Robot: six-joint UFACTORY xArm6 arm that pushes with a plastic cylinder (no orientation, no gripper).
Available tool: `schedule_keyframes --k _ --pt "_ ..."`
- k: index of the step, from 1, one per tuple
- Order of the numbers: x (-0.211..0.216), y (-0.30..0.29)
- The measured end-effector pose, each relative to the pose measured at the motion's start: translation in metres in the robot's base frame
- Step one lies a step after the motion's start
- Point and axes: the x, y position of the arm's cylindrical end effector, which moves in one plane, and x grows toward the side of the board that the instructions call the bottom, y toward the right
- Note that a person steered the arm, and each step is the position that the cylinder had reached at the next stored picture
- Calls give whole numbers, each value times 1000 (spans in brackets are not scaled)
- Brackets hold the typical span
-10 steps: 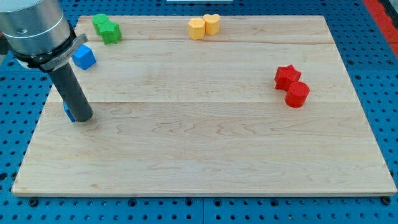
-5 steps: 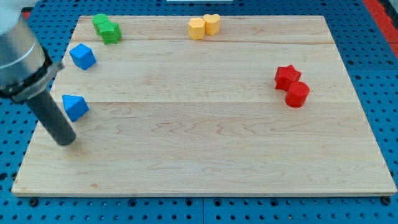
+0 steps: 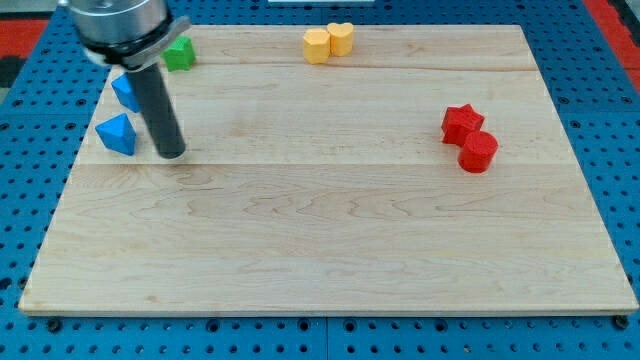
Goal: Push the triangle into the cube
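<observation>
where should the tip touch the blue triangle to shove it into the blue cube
Press my tip on the blue triangle's lower face, from the view's bottom: the blue cube sits just above it. My tip is now on its right.

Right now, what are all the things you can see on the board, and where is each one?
blue triangle: one, blue, near the view's left edge of the board
blue cube: one, blue, just above the triangle toward the view's top, partly hidden behind the rod
green block: one showing, green, top left corner, partly hidden by the arm, shape unclear
yellow blocks: two, yellow, touching, at the view's top near the middle
red star: one, red, view's right
red cylinder: one, red, touching the star on its lower right
wooden board: one, pale wood, on a blue pegboard
my tip: one, dark rod end, just right of the blue triangle
</observation>
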Motion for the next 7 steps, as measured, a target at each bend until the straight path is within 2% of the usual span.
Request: schedule_keyframes --k 1,2,3,5,6,7 --pt "32 -10" --pt "24 -61" --pt "-18 -66" --pt "-51 -55" --pt "-40 1" --pt "-39 101"
